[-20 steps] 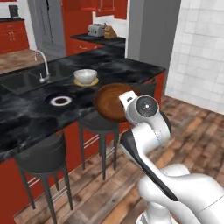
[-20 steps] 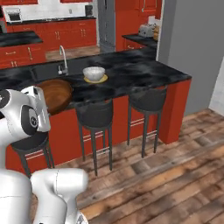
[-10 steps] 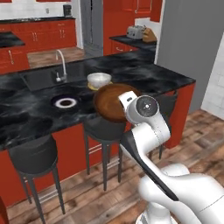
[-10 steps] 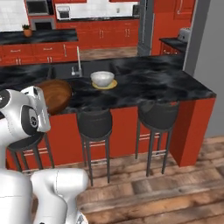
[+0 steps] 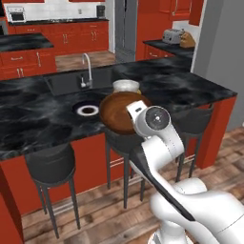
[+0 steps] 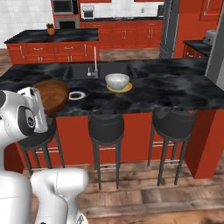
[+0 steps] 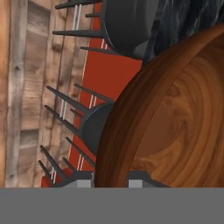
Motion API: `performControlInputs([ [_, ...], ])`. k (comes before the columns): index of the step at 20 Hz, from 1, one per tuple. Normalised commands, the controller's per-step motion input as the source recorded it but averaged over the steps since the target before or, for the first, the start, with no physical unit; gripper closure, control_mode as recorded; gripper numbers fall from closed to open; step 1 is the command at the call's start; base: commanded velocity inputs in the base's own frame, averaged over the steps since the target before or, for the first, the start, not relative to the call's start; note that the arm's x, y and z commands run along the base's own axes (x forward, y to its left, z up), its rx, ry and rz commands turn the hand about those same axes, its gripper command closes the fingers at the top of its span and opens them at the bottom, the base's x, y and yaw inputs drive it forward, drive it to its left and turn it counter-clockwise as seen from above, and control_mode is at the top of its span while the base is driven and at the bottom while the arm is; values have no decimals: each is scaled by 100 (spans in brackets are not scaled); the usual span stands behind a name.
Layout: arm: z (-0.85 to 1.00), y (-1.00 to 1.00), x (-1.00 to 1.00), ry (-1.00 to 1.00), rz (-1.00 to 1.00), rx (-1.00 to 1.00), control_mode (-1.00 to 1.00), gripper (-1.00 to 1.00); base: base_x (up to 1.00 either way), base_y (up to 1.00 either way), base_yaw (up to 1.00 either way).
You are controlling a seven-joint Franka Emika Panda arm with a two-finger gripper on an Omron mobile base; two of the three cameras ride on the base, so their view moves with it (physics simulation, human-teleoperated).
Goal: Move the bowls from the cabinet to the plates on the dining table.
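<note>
My gripper (image 7: 111, 183) is shut on the rim of the dark brown bowl (image 7: 175, 122), which I hold tilted on edge just off the near edge of the dining table (image 5: 43, 119). That brown bowl (image 5: 118, 112) hangs close to the blue-rimmed plate (image 5: 87, 110) and partly covers the table edge. The brown bowl (image 6: 51, 96) sits in front of the blue-rimmed plate (image 6: 77, 94). Farther back, the pale grey bowl (image 6: 117, 80) rests on the yellow plate (image 6: 120, 89). Red cabinets are in view along the far wall.
Three black stools (image 6: 106, 127) stand under the table's near edge, one (image 7: 127, 26) right below the hand. A sink (image 5: 66, 83) with a faucet (image 5: 87, 70) is set into the table behind the plates. A toaster (image 5: 170, 35) stands on the far counter.
The whole scene has slid across both base views, so the base has moved and the island now lies squarely ahead. The brown bowl stays in my grip at the same place relative to the arm.
</note>
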Motion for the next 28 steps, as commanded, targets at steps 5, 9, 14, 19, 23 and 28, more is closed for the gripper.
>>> performControlInputs([
  [5, 0, 0, 0, 0, 0, 0, 100, 100, 47, -1, 0],
  [9, 0, 0, 0, 0, 0, 0, 100, 100, 44, -1, 0],
  [14, 0, 0, 0, 0, 0, 0, 100, 100, 45, -4, 0],
  [19, 0, 0, 0, 0, 0, 0, 100, 100, 46, -8, 0],
  [23, 0, 0, 0, 0, 0, 0, 100, 100, 49, -8, 0],
  [28, 0, 0, 0, 0, 0, 0, 100, 100, 51, -7, 0],
])
